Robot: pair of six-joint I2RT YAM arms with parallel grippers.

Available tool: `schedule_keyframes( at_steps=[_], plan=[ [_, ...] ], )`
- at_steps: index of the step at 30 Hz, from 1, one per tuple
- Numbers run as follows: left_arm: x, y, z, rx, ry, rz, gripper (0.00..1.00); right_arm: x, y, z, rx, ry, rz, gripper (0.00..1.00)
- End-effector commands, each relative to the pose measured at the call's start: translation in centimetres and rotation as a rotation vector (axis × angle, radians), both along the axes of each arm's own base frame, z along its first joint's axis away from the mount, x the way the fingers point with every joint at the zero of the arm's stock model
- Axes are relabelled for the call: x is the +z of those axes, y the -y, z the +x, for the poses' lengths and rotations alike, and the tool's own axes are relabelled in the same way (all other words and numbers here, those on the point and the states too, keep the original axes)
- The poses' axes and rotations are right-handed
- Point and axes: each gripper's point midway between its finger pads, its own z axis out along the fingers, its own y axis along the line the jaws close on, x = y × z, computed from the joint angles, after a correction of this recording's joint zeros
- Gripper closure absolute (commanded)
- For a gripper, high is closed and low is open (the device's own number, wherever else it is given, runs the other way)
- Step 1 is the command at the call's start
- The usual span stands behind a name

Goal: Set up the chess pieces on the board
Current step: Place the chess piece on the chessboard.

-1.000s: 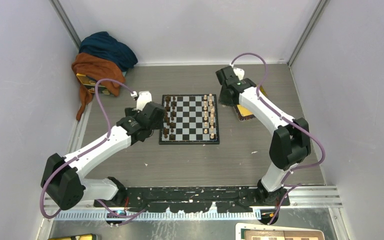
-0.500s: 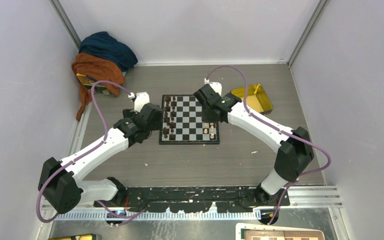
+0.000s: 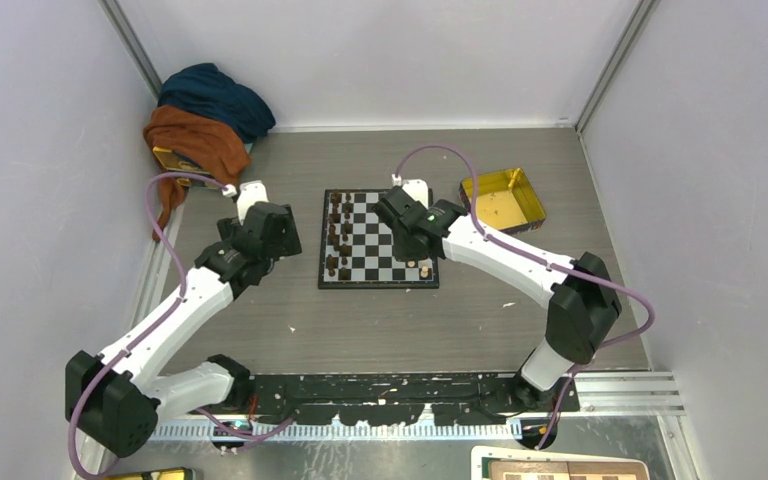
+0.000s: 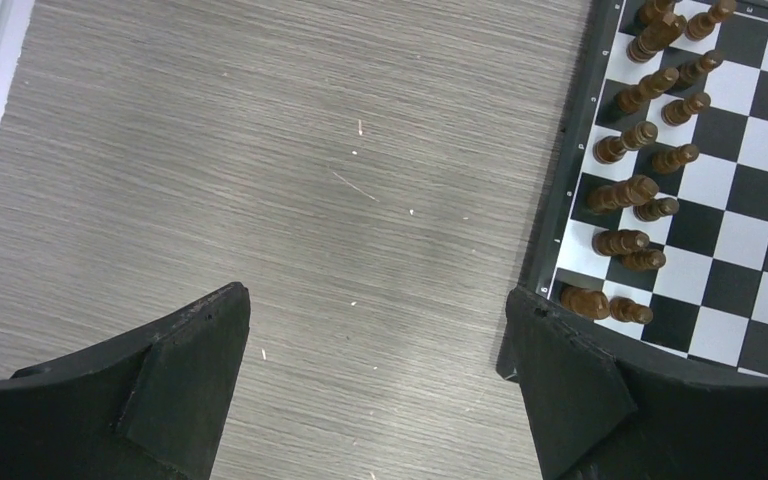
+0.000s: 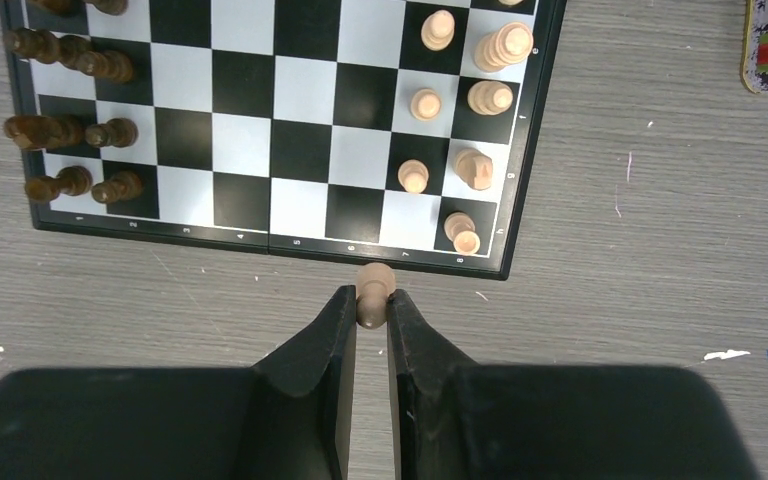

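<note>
Fingertips of the right two-finger gripper (image 5: pixel 372 310) pinch one tiny light-tan wooden chess piece (image 5: pixel 375 285). In the wrist view it sits just past the dark border of the square black-and-white chessboard (image 5: pixel 300 150), near other tan pieces (image 5: pixel 480 100). The left gripper (image 4: pixel 375 310) gapes wide over the grey wood-grain table (image 4: pixel 260 150), beside the dark brown pieces (image 4: pixel 625 190).

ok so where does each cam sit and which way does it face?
Top external: high behind the bases, looking down and forward over the table; left arm and right arm show whole.
Left wrist: on the left gripper, looking down at bare table beside the board; its open fingers frame the bottom.
Right wrist: on the right gripper, looking down at the board's near edge; its fingers, shut on a light piece, show at bottom.
Shared: both wrist views catch the dark pieces.
</note>
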Motion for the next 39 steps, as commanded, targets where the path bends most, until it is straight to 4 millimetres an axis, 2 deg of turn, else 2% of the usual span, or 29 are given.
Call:
schedule_keyframes(
  at_steps=[1, 12, 24, 39],
  plan=[
    [0.9, 0.5, 0.8, -0.048, 0.041, -0.064, 0.00, -0.4, -0.1, 0.5, 0.000, 0.025, -0.024, 0.99],
    [0.2, 1.1, 1.0, -0.085, 0.031, -0.101, 0.00, -3.4, 0.2, 0.3, 0.022, -0.014, -0.076, 0.99],
    [0.0, 0.7, 0.8, -0.065, 0.026, -0.092, 0.00, -6.5, 0.5, 0.4, 0.017, -0.066, -0.104, 0.99],
    [-0.1, 0.6, 0.8, -0.055, 0.021, -0.093, 0.00, -8.2, 1.1, 0.8, 0.000, -0.090, -0.061, 0.99]
  ],
)
